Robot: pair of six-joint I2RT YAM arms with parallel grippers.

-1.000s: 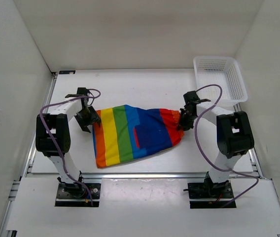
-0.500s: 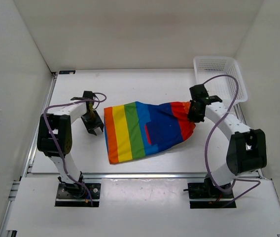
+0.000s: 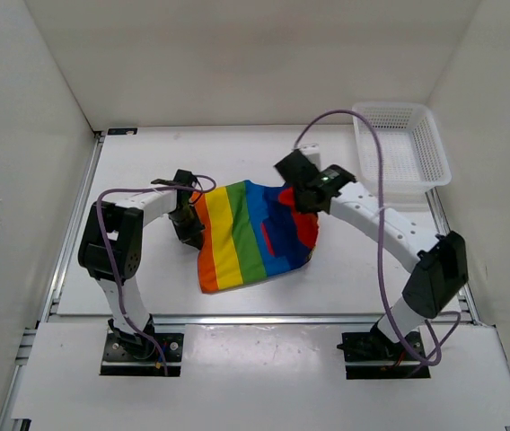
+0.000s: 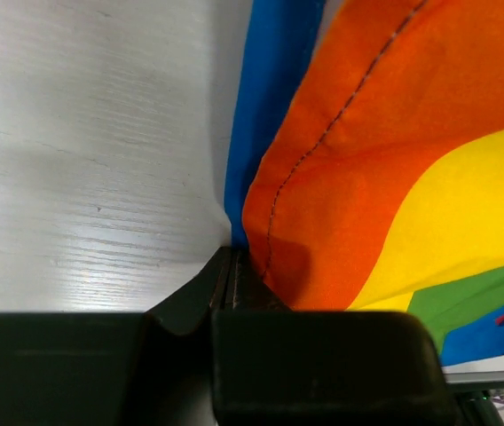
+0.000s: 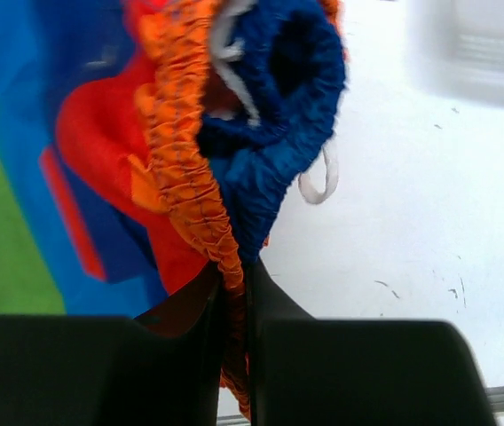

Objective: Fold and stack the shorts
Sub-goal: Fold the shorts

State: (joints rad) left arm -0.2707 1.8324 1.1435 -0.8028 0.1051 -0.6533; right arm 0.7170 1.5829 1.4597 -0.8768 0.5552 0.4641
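Observation:
The rainbow-striped shorts [image 3: 237, 238] lie mid-table, partly doubled over. My right gripper [image 3: 302, 194] hangs above their right part, shut on the gathered orange waistband [image 5: 185, 151], which runs down between the jaws. A white drawstring loop [image 5: 321, 182] dangles beside the blue cloth [image 5: 279, 115]. My left gripper [image 3: 189, 224] sits at the shorts' left edge. In the left wrist view its jaws [image 4: 232, 259] are shut where the orange hem [image 4: 323, 177] and a blue under-layer [image 4: 265, 106] meet the tips.
A white mesh basket [image 3: 401, 144] stands at the back right corner, blurred in the right wrist view [image 5: 483, 53]. White walls close in the table on three sides. A metal rail [image 3: 264, 316] runs along the near edge.
My right gripper has carried the waistband up and leftward over the shorts, bunching them toward the left. My left gripper has moved right to the shorts' edge and shut there.

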